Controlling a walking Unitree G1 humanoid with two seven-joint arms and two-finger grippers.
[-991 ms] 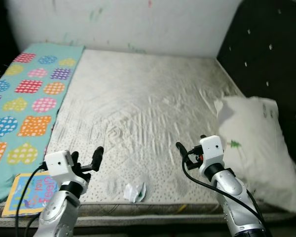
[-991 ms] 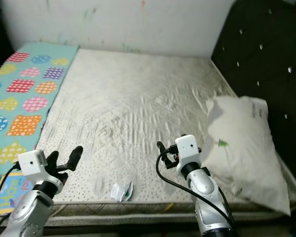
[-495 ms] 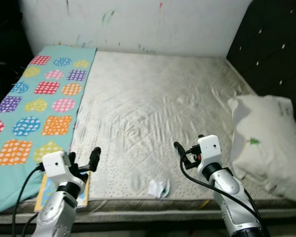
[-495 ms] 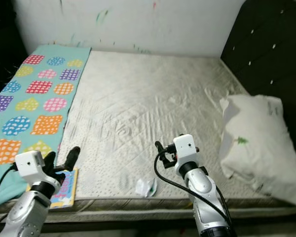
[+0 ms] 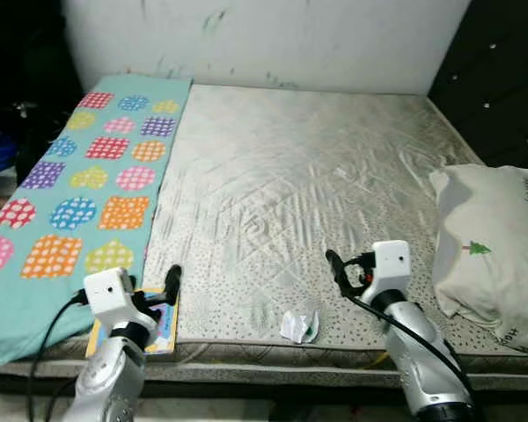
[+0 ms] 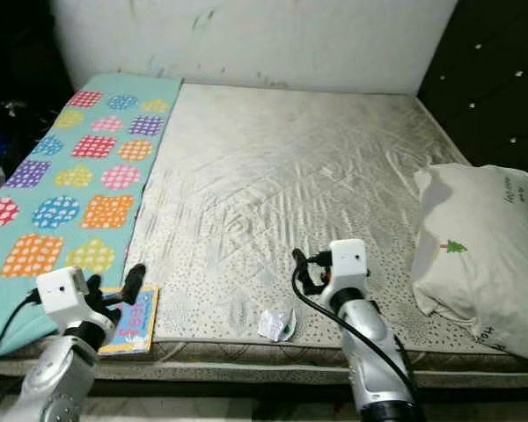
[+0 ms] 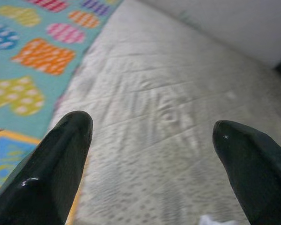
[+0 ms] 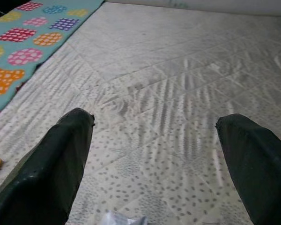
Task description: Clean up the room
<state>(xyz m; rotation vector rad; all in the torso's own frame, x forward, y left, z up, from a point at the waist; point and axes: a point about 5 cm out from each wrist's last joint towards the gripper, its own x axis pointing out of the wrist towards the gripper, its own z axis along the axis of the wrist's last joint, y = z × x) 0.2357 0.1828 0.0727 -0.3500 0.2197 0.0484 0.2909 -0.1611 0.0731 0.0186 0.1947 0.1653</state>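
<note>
A crumpled white wrapper [image 5: 300,324] lies near the front edge of the bare grey mattress [image 5: 299,176]. It sits between my two arms, closer to the right one. A colourful children's book [image 6: 134,310] lies flat at the front edge beside the teal patterned blanket [image 5: 88,176]. My left gripper [image 5: 154,293] hovers open well above the book with nothing in it. My right gripper [image 5: 345,272] hangs open above the mattress, a little right of and behind the wrapper. The wrapper's edge [image 8: 122,218] peeks between the right fingers [image 8: 61,164] in the right wrist view.
A white pillow [image 5: 488,237] with a small green tree print lies at the mattress's right side, against a dark tufted headboard [image 5: 502,79]. A marked white wall [image 5: 273,40] stands behind the bed. Dark clutter sits left of the blanket.
The whole picture has shifted right, so the camera has moved; more of the blanket shows now. Both arms hold the same open pose.
</note>
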